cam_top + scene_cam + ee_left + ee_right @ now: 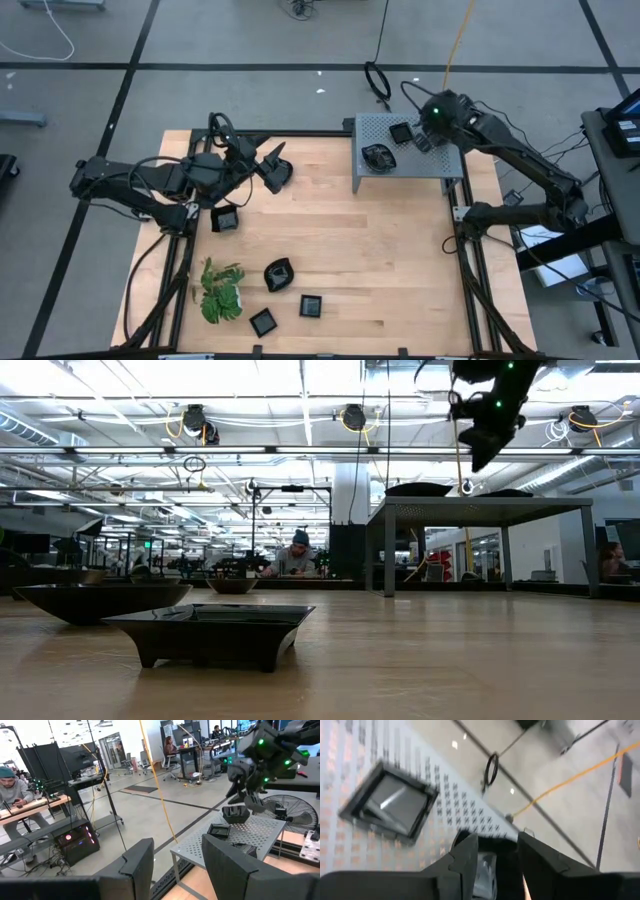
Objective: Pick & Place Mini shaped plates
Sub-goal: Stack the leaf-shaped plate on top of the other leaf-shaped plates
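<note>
Resting at 1 o'clock of wooden table [340, 240], grey holed shelf [440, 165] is seen, three black plates set on it: square plate [401, 132], leafy plate [377, 155], another under right gripper. Right gripper [424, 140] is held over shelf, fingers spread, nothing pinched. Left gripper [272, 166] is held at 10 o'clock, fingers spread, nothing held. Four more plates are laid lower: square one [225, 219] at 9 o'clock; round one [278, 273], two small squares [311, 306] [263, 321] at 7 o'clock beside green plant [220, 292].

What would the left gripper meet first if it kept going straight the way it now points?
Probably nothing close: the left gripper, open, points over open floor beside the grey perforated stand. The stand's near corner lies closest to that line, though depth is unclear.
</note>
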You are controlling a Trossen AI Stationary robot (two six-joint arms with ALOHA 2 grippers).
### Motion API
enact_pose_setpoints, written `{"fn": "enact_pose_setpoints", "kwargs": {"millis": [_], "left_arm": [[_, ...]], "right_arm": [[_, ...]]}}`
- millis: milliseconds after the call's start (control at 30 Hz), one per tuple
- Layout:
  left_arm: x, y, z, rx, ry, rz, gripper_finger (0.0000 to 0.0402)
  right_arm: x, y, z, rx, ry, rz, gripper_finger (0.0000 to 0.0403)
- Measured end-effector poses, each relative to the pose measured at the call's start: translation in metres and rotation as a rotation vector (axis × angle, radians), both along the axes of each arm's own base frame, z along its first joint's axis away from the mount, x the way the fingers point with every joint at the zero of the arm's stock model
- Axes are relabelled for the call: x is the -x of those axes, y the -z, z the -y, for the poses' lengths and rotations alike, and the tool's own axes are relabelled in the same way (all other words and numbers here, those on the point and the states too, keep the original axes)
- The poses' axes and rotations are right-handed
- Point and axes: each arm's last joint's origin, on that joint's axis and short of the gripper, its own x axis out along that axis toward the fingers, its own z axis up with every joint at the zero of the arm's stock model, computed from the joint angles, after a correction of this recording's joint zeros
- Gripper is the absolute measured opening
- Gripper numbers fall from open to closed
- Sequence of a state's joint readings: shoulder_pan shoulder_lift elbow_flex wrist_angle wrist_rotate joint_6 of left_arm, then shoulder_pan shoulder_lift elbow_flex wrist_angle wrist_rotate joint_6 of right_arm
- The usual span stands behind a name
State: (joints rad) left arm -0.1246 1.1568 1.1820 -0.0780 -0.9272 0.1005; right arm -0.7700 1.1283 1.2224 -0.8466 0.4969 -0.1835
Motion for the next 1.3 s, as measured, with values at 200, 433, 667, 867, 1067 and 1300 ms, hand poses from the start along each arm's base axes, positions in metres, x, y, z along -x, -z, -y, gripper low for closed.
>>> {"fn": "enact_pose_setpoints", "kwargs": {"millis": [200, 433, 667, 867, 1067, 1300], "left_arm": [[0.0, 0.0, 0.0, 0.0, 0.0, 0.0, 0.0172], [0.002, 0.002, -0.002, 0.005, -0.085, -0.011, 0.0172], [0.006, 0.025, -0.007, 0.14, -0.113, -0.087, 0.0172], [0.012, 0.056, -0.013, 0.42, -0.038, -0.25, 0.0172], [0.004, 0.09, -0.017, 0.456, 0.099, -0.593, 0.0172], [-0.019, 0.129, -0.023, 0.206, 0.305, -1.02, 0.0172]], "right_arm": [[0.003, -0.016, -0.003, 0.109, -0.015, 0.093, 0.0128], [0.003, -0.026, -0.005, 0.146, -0.067, 0.204, 0.0122], [-0.005, -0.029, -0.008, 0.072, -0.258, 0.351, 0.0121], [-0.01, -0.035, -0.008, 0.077, -0.349, 0.434, 0.0122], [-0.019, -0.041, -0.013, 0.102, -0.446, 0.495, 0.0122], [-0.032, -0.041, -0.021, 0.153, -0.526, 0.549, 0.0123]]}}
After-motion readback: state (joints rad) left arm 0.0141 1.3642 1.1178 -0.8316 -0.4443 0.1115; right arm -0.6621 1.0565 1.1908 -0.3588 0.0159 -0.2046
